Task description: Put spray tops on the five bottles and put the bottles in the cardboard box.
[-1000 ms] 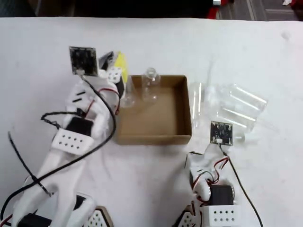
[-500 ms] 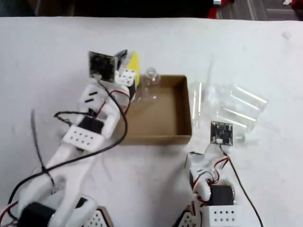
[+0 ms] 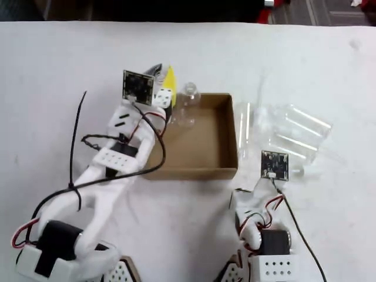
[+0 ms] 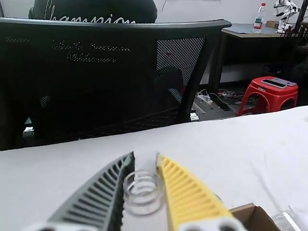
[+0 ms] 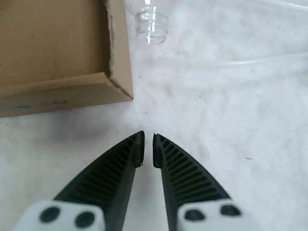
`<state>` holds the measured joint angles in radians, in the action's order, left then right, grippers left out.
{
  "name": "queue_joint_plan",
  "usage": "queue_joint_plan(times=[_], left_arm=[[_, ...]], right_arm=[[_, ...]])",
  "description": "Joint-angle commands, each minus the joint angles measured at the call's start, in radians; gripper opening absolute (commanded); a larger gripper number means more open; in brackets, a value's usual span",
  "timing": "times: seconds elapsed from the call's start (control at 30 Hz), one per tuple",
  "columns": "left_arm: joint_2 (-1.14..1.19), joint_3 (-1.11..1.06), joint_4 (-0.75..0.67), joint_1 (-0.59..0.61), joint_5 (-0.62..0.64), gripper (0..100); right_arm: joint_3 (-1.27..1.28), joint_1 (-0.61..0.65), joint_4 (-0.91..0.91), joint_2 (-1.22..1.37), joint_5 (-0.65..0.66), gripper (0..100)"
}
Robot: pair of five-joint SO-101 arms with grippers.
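Swings the left arm (image 3: 117, 158) across toward the box (image 3: 194, 172), from well off the box's left wall to leaning over its far left corner. Brings the left gripper (image 4: 144, 159) from outside that wall to just above that corner. Carries the held bottle (image 4: 142, 192) along, away from the middle of the box's left wall and up close to the standing bottle (image 3: 188, 106) inside the box's far left corner. Drags the arm's lower part nearer the box as well, and whips the black cable (image 3: 74, 141) up beside the arm, nearer the box.
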<state>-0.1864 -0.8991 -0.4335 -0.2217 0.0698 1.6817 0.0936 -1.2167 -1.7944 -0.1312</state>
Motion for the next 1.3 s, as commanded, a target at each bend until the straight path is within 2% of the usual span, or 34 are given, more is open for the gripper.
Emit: queue_joint_plan(times=[0.0, 0.3, 0.4, 0.53, 0.63, 0.77, 1.27], left_arm=[[0.018, 0.006, -0.038, 0.021, -0.009, 2], [0.071, 0.011, -0.055, 0.024, -0.011, 2], [0.110, 0.008, -0.129, 0.024, -0.060, 2], [0.214, 0.005, -0.301, 0.024, -0.138, 2], [0.288, 0.003, -0.411, 0.025, -0.143, 2], [0.349, 0.003, -0.477, 0.025, -0.143, 2], [0.426, 0.037, -0.497, 0.024, -0.135, 2]], right_arm=[[0.009, 0.002, -0.010, -0.005, 0.002, 1.8], [0.009, 0.002, -0.010, -0.005, 0.002, 1.8], [0.009, 0.002, -0.010, -0.005, 0.002, 1.8], [0.009, 0.002, -0.010, -0.005, 0.002, 1.8], [0.009, 0.002, -0.010, -0.005, 0.002, 1.8], [0.009, 0.002, -0.010, -0.005, 0.002, 1.8], [0.009, 0.002, -0.010, -0.005, 0.002, 1.8]])
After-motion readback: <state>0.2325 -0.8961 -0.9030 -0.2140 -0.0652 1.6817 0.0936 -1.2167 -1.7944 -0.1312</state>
